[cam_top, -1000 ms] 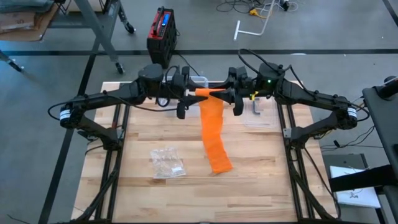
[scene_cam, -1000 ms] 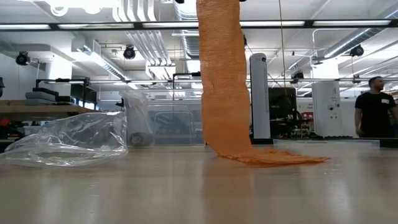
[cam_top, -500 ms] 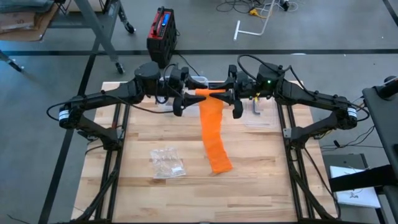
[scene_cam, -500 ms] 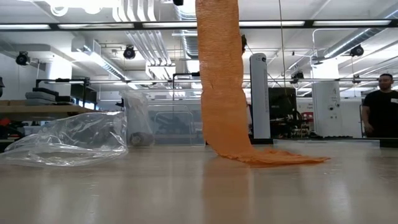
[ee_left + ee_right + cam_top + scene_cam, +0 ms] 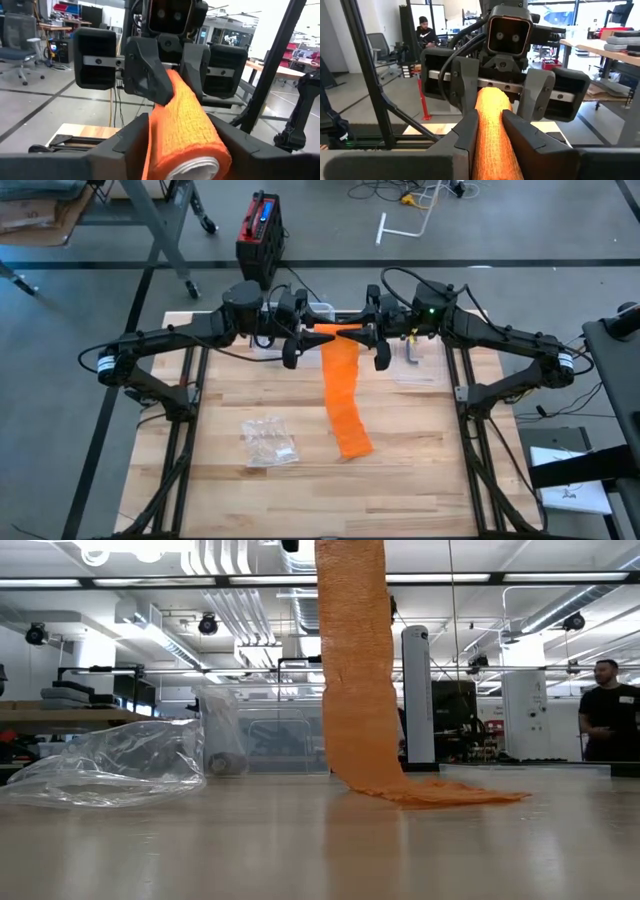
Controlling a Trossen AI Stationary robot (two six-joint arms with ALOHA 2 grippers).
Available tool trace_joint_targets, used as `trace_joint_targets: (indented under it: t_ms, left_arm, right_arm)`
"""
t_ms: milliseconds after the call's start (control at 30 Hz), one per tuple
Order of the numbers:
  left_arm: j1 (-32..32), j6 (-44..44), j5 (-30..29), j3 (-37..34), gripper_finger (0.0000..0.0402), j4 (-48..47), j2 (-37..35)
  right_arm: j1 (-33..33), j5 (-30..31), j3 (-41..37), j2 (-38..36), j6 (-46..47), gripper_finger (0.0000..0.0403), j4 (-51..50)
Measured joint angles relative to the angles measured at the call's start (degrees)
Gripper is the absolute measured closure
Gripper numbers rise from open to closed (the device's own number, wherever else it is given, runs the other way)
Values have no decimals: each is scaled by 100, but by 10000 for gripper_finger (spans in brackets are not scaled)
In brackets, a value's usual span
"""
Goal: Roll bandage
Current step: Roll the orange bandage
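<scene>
An orange bandage roll (image 5: 335,330) is held level, high above the far middle of the table, between my two grippers, which face each other. Its loose strip (image 5: 355,670) hangs straight down, and the strip's lower end (image 5: 440,795) lies crumpled on the wooden table (image 5: 230,500). My right gripper (image 5: 362,332) is shut on the roll's right end. My left gripper (image 5: 310,332) stands open around the roll's left end (image 5: 195,150), one finger on each side. My right gripper pinches the roll's right end (image 5: 490,145) between its two fingers. It comes in level from the table's right, fingers lying along the roll, which is lifted clear and level. My left gripper: a gap shows beside one finger (image 5: 537,100); whether the other touches the roll, I cannot tell.
A crumpled clear plastic bag (image 5: 268,440) lies left of the strip's end. A clear pouch with a metal piece (image 5: 415,360) lies at the far right, a clear box (image 5: 320,310) at the far edge. A person (image 5: 608,720) stands in the room behind.
Both grippers have stayed in place and rolled a little about the line of the roll. The hanging strip has shifted slightly near its top; its lower end has stayed on the table.
</scene>
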Motion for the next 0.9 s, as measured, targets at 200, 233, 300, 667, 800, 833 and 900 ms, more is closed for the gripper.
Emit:
trace_joint_targets:
  t_ms: [200, 233, 300, 667, 800, 833, 900]
  left_arm:
    - [-4, 339, 42, 0, 279, 16, 41]
    - [-4, 398, 45, 0, 287, 17, 41]
    - [0, 494, 107, 0, 304, 50, 41]
    - [-98, 1053, 59, -2, 345, 257, 39]
    - [-244, 1659, -374, -2, 344, 293, 23]
    - [-269, 1774, -450, -2, 344, 291, 22]
    - [-297, 1902, -475, -2, 344, 275, 21]
  right_arm:
    - [0, -2, 0, 0, 2, 331, -72]
    - [0, -4, 0, 0, 9, 330, -85]
    - [0, -6, 0, 0, 76, 328, -71]
    - [0, -30, 0, -4, 1888, 254, 151]
    - [0, -26, 0, 8, 2289, 210, 122]
    - [0, -26, 0, 15, 2316, 202, 124]
    - [0, -15, 0, 21, 2393, 193, 121]
